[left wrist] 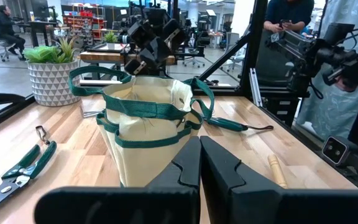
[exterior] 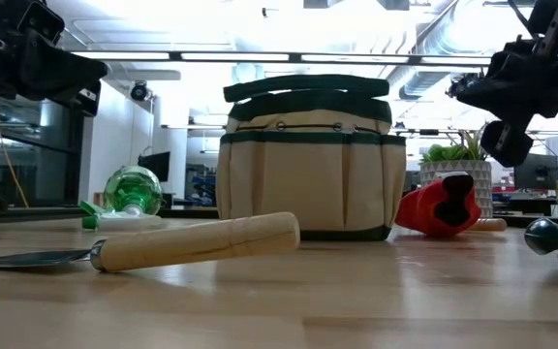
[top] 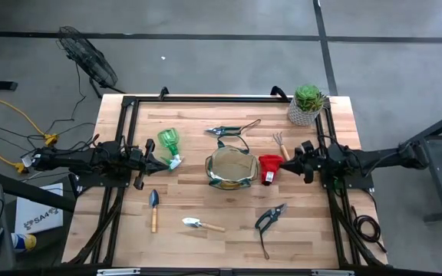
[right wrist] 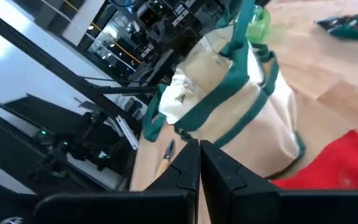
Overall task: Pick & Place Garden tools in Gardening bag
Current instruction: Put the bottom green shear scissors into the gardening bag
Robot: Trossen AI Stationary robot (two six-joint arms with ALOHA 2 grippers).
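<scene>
1. Gardening bag (top: 232,169) stands upright at the table centre, mouth open upward; pale fabric with green trim and green loop handles. Nothing visible inside from above.
2. Red item (top: 269,166) lies just right of the bag, close to it, possibly touching.
3. Green spray bottle (top: 169,146) lies on its side left of the bag, a little apart.
4. Green-handled shears (top: 232,129) lie just beyond the bag's far side; small hand rake (top: 280,142) sits to the far right of the bag.
5. Near side: wooden-handled trowel with a dark blade (top: 153,208) at near left; a second trowel with a bright blade (top: 201,224) nearer the middle; green-handled pruners (top: 268,220) at near right.
6. Left gripper (top: 169,161) hovers above the table left of the bag, beside the spray bottle; fingers pressed together, holding nothing.
7. Right gripper (top: 285,163) hovers right of the bag, at the red item; fingers likewise closed, empty.
8. Succulent in a pale patterned pot (top: 307,104) stands at the far right corner of the wooden table (top: 206,253).
</scene>
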